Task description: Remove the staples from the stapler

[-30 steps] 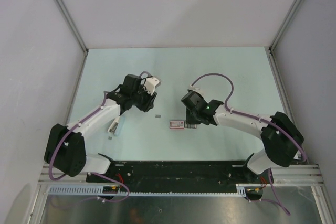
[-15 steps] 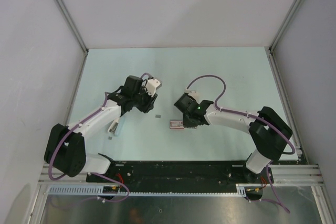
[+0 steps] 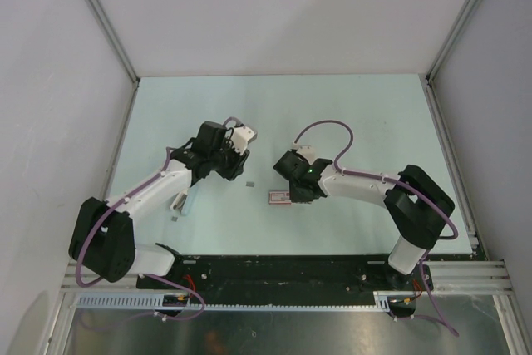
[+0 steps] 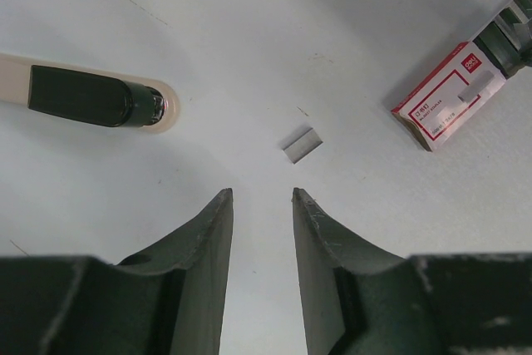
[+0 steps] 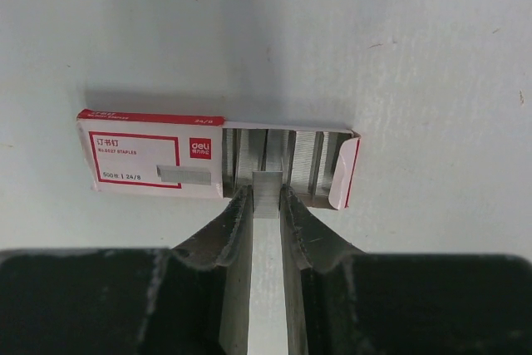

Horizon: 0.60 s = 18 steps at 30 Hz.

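Observation:
The stapler point(image 4: 91, 97) is a long cream body with a dark insert, lying on the table left of my left gripper point(image 4: 262, 195); from above the stapler point(image 3: 181, 201) lies mostly hidden under the left gripper. That gripper point(image 3: 235, 165) hangs open and empty. A short loose strip of staples point(image 4: 302, 144) lies just ahead of it. My right gripper point(image 5: 266, 199) is shut on another strip of staples point(image 5: 267, 182) at the open end of a white-and-red staple box point(image 5: 150, 164). Rows of staples fill the box's open part.
The staple box point(image 3: 279, 197) lies mid-table between the arms, with the right gripper point(image 3: 299, 193) over its right end. The loose strip point(image 3: 252, 184) sits left of it. A tiny grey bit point(image 3: 173, 219) lies near the left forearm. Side walls bound the pale table point(image 3: 366, 114).
The right arm has swung its elbow inward and its gripper has come down, closer over the staple box. The left arm has barely moved.

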{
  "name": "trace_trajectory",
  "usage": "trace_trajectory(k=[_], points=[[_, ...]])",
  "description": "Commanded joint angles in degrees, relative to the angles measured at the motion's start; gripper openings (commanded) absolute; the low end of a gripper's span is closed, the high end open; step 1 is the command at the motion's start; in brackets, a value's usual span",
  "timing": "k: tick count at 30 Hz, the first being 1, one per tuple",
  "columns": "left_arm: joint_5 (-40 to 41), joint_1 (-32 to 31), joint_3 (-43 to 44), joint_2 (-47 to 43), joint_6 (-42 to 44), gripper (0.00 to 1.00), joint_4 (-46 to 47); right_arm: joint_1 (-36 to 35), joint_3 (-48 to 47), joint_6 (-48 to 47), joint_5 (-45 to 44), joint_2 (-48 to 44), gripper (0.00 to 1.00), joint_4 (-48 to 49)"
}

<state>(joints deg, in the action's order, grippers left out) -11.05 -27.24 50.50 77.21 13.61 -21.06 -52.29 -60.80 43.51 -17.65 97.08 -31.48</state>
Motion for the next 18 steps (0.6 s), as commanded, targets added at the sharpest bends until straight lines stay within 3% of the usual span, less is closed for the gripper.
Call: trace_trajectory(k=[1,18], points=[[-0.44,-0.56,-0.27,-2.00,2.87,0.39,1.65,-0.29,-2.02,0.17,-1.96,0.61,0.00,-0.03],[-0.60,-0.74,-1.08,-3.00,3.33,0.39,1.73,0.11,-2.05,-0.54,-0.86,1.75,0.00,1.85]])
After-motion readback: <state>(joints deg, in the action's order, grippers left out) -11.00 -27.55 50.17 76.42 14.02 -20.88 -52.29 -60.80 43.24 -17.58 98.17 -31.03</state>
